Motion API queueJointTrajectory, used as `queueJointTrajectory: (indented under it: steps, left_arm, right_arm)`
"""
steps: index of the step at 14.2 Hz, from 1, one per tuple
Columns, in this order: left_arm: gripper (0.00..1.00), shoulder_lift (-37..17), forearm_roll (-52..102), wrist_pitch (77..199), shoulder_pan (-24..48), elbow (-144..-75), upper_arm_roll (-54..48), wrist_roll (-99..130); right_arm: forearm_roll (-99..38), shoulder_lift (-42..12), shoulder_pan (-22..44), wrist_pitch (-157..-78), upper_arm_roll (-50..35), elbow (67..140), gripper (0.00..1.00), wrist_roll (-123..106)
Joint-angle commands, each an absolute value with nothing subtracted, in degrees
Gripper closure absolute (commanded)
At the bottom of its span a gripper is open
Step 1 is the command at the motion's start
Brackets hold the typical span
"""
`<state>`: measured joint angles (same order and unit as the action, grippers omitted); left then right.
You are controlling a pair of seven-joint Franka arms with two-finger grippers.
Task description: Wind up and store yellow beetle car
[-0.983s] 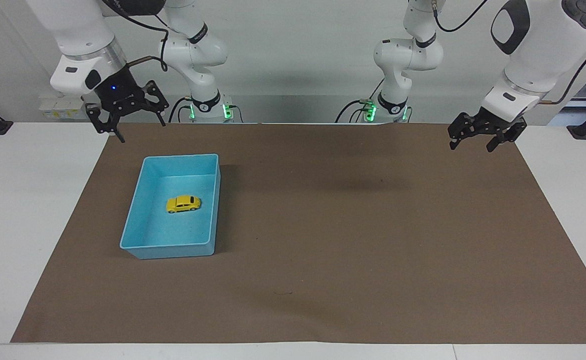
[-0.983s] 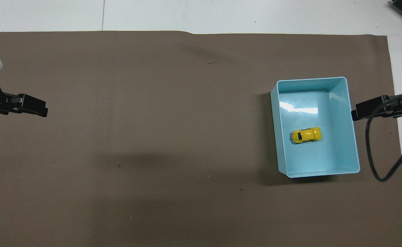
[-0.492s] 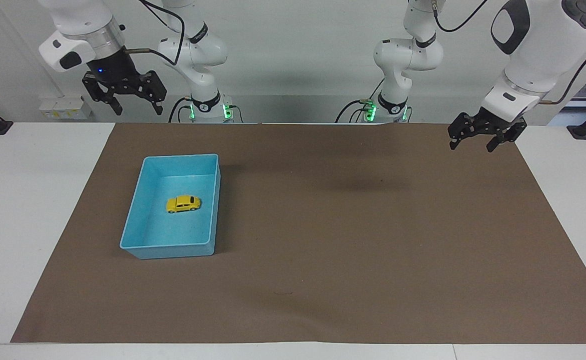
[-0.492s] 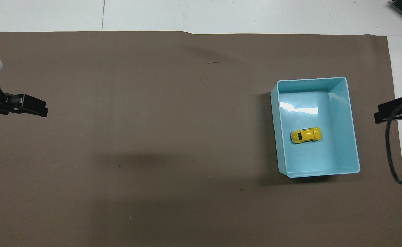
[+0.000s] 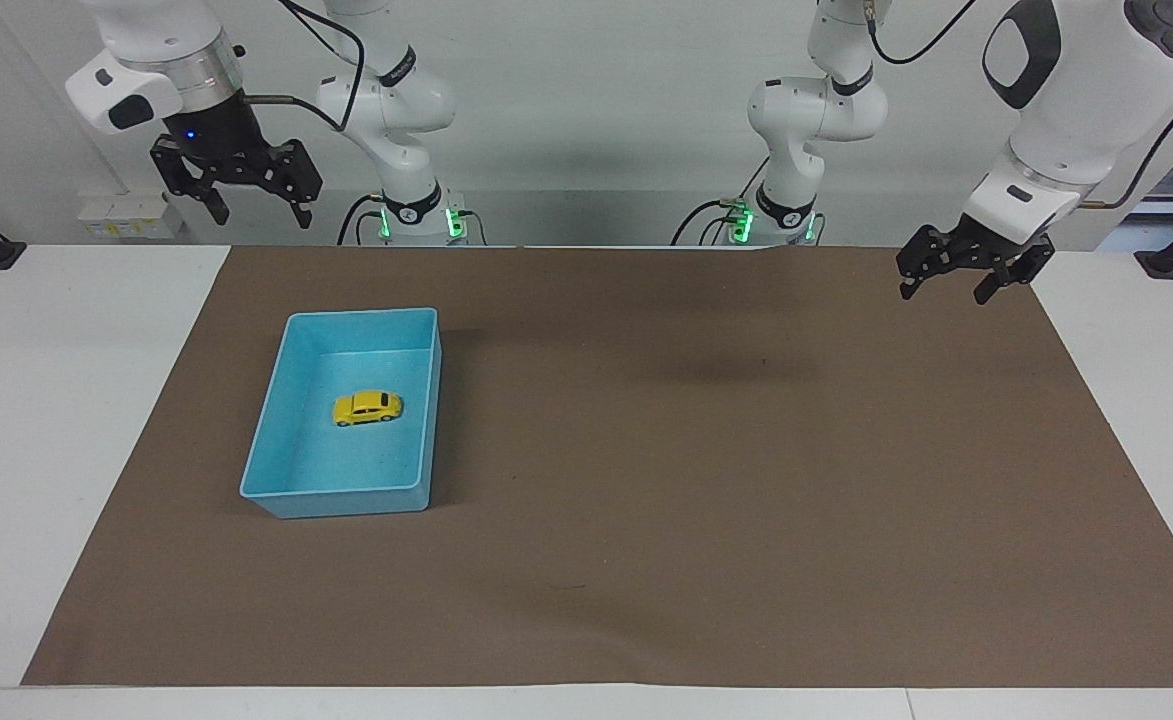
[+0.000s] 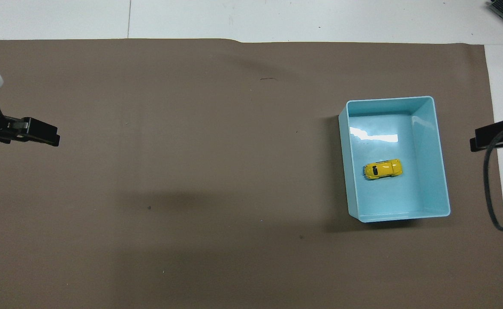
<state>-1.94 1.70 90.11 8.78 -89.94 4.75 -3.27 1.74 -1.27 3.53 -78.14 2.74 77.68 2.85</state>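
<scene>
The yellow beetle car [image 5: 368, 407] [image 6: 383, 168] rests on its wheels on the floor of the light blue bin [image 5: 346, 503] [image 6: 399, 218], roughly in the middle, touching no wall. My right gripper [image 5: 258, 213] [image 6: 489, 138] hangs high and open with nothing in it, over the mat's edge beside the bin at the right arm's end. My left gripper [image 5: 944, 291] [image 6: 41, 134] waits open and empty above the mat at the left arm's end, well away from the bin.
A brown mat [image 5: 696, 480] covers most of the white table [image 5: 46, 400]. A black cable [image 6: 489, 193] loops down from the right arm beside the bin. The arm bases [image 5: 411, 215] stand at the robots' edge.
The right gripper has risen and drawn away from the bin toward the right arm's end of the table. The car, the bin and the left arm have stayed put.
</scene>
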Motion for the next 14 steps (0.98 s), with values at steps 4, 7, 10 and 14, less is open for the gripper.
queueJointTrajectory:
  steps: [4, 7, 10, 14]
  left_arm:
    - [0.00, -2.5, 0.6, 88.8, 8.3, -88.7, 4.2, -2.6]
    - [0.00, -2.5, 0.6, 88.8, 8.2, -88.7, 4.2, -2.6]
    - [0.00, -2.5, 0.5, 88.8, 8.3, -88.7, 4.2, -2.7]
    - [0.00, -2.5, 0.6, 88.8, 8.3, -88.7, 4.2, -2.7]
  right_arm:
    - [0.9, -0.7, 3.5, -80.8, 2.5, 78.5, 0.00, 3.6]
    - [0.7, -0.6, 3.6, -82.0, 2.5, 79.2, 0.00, 3.6]
    - [-1.0, 0.0, 3.6, -82.4, 2.5, 80.5, 0.00, 3.8]
    - [-1.3, 0.4, 3.5, -83.7, 2.6, 81.9, 0.00, 4.0]
